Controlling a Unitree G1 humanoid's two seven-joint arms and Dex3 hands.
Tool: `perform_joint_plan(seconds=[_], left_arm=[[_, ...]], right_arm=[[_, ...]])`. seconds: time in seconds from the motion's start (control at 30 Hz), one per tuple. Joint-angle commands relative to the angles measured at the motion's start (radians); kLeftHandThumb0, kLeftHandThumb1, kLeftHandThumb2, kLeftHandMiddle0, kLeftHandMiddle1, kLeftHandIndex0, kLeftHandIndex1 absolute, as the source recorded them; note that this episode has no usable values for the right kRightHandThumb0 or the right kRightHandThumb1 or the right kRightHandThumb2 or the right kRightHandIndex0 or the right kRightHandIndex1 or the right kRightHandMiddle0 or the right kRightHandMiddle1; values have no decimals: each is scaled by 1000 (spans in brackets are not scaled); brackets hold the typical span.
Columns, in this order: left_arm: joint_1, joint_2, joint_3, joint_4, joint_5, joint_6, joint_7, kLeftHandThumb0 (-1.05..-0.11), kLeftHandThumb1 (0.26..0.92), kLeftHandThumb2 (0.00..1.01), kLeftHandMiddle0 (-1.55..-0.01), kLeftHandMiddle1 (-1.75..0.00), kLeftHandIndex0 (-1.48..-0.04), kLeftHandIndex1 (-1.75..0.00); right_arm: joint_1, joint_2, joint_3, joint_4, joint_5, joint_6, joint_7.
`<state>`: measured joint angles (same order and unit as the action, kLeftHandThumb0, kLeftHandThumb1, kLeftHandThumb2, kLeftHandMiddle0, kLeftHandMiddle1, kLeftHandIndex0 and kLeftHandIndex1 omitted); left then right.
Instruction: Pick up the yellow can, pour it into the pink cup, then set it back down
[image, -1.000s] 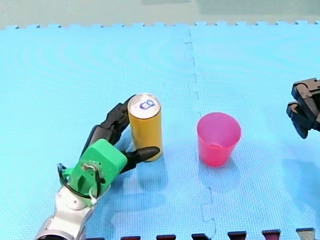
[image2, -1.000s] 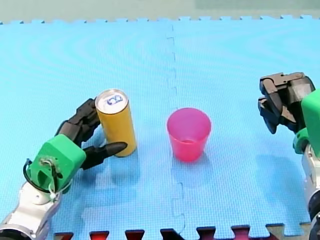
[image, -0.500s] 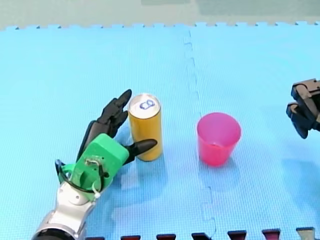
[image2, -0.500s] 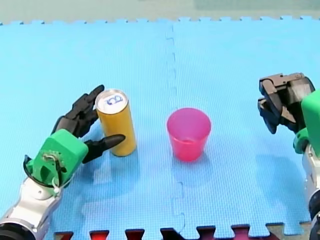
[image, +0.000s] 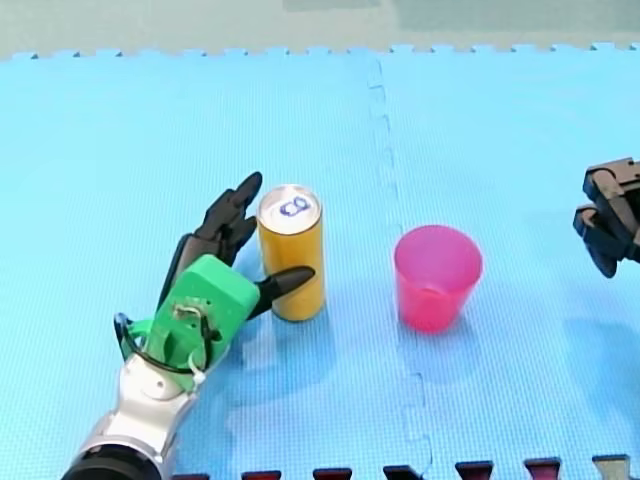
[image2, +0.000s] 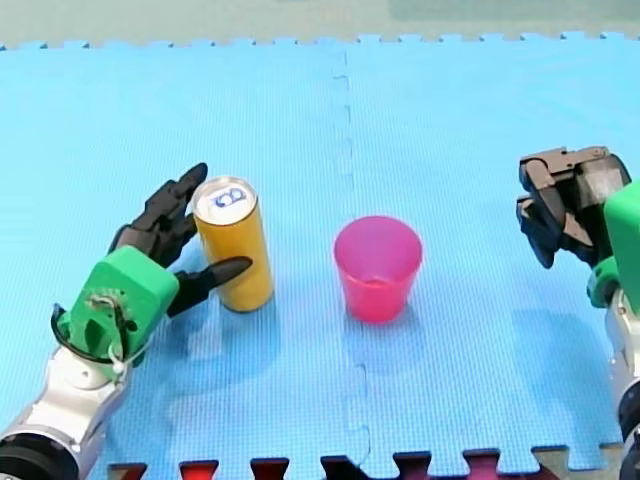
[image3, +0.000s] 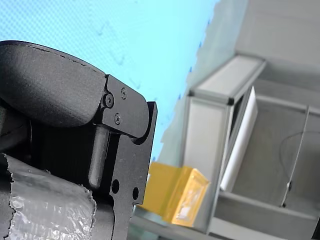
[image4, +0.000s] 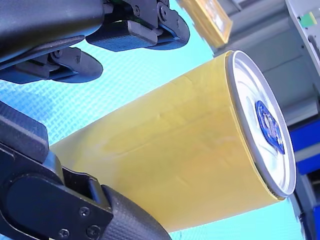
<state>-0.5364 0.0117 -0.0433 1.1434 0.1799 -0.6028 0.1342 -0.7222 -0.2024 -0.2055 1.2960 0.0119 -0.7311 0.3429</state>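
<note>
The yellow can (image: 290, 255) stands upright on the blue foam mat (image: 200, 120), its silver top with a blue tab facing up. My left hand (image: 250, 243) sits at the can's left side, open: its fingers (image: 232, 215) stretch past the back of the can and the thumb (image: 285, 283) lies across its lower front. In the second wrist view the can (image4: 165, 165) lies between those black fingers (image4: 135, 25) with a gap showing. The pink cup (image: 437, 277) stands upright to the can's right. My right hand (image2: 560, 205) hovers shut at the far right, holding nothing.
A jigsaw seam (image: 385, 150) runs down the mat between can and cup. The mat's notched front edge (image2: 330, 468) lies close below. In the first wrist view, a yellow box (image3: 175, 192) and a grey cabinet (image3: 225, 100) stand beyond the mat's edge.
My left hand has shifted slightly beside the can, its fingers still open. The can and cup stay where they were. The right hand has not moved.
</note>
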Motion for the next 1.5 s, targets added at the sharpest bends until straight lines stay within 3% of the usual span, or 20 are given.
perform_joint_plan(seconds=[0.0, 0.37, 1.07, 1.47], left_arm=[[-10, 4, -3, 12, 4, -6, 5, -823, 761, 3, -434, -1, -300, -1], [0, 2, -13, 19, 3, -30, -36, -920, 784, 3, -430, 0, -309, -4], [6, -19, 53, -21, -130, 37, -239, -997, 748, 0, -362, 0, -336, -4], [5, -10, 63, -54, -144, 55, -258, -1004, 751, 1, -360, -2, -349, -3]], right_arm=[[3, -3, -3, -2, 4, -6, 2], [4, -2, -5, -3, 7, -10, 9], [-5, -4, -4, 1, 5, 1, 8], [-8, -1, 0, 1, 0, 2, -5]])
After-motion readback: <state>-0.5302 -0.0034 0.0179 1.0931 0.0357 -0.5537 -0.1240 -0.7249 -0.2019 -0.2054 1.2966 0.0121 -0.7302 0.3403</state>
